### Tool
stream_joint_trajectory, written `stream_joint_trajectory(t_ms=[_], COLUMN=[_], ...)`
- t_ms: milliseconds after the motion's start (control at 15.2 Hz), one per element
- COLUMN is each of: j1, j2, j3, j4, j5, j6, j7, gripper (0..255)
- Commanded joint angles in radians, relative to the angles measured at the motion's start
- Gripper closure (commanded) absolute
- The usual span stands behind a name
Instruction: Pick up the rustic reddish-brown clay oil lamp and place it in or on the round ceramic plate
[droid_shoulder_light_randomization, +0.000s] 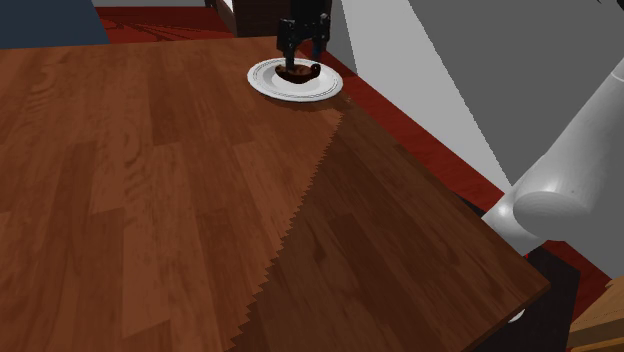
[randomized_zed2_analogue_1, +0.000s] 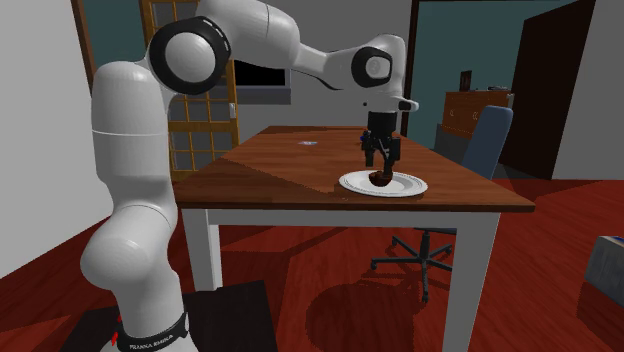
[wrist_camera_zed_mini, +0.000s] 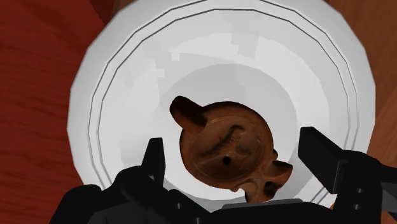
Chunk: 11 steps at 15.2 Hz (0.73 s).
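The reddish-brown oil lamp (wrist_camera_zed_mini: 226, 149) lies in the well of the round white plate (wrist_camera_zed_mini: 127, 95), its spout pointing toward the palm. My gripper (wrist_camera_zed_mini: 236, 151) hangs straight over it, open, with one black finger on each side of the lamp and a gap between each fingertip and the clay. In the shoulder view the plate (droid_shoulder_light_randomization: 265, 85) sits at the table's far right corner, with the lamp (droid_shoulder_light_randomization: 298, 72) under the gripper (droid_shoulder_light_randomization: 300, 60). Seen in the second exterior view, the gripper (randomized_zed2_analogue_1: 381, 163) stands just above the lamp (randomized_zed2_analogue_1: 381, 180) on the plate (randomized_zed2_analogue_1: 410, 187).
The plate rests close to the wooden table's (droid_shoulder_light_randomization: 180, 200) edge, with red floor (droid_shoulder_light_randomization: 420, 130) beyond. An office chair (randomized_zed2_analogue_1: 480, 150) stands past that corner, and a dresser (randomized_zed2_analogue_1: 480, 110) against the back wall. My white arm (randomized_zed2_analogue_1: 300, 50) reaches over the tabletop.
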<state>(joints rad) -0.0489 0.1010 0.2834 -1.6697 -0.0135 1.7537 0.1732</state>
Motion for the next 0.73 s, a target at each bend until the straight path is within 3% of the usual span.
stream_joint_trajectory(t_ms=[0, 132, 660], j1=[0.0, 0.002, 0.002], j2=[0.0, 0.01, 0.01], j3=[0.0, 0.001, 0.001], j4=[0.049, 0.121, 0.121], j5=[0.0, -0.003, -0.003], j6=[-0.049, -0.112, -0.112], j7=[0.0, 0.002, 0.002], gripper=[0, 0, 0])
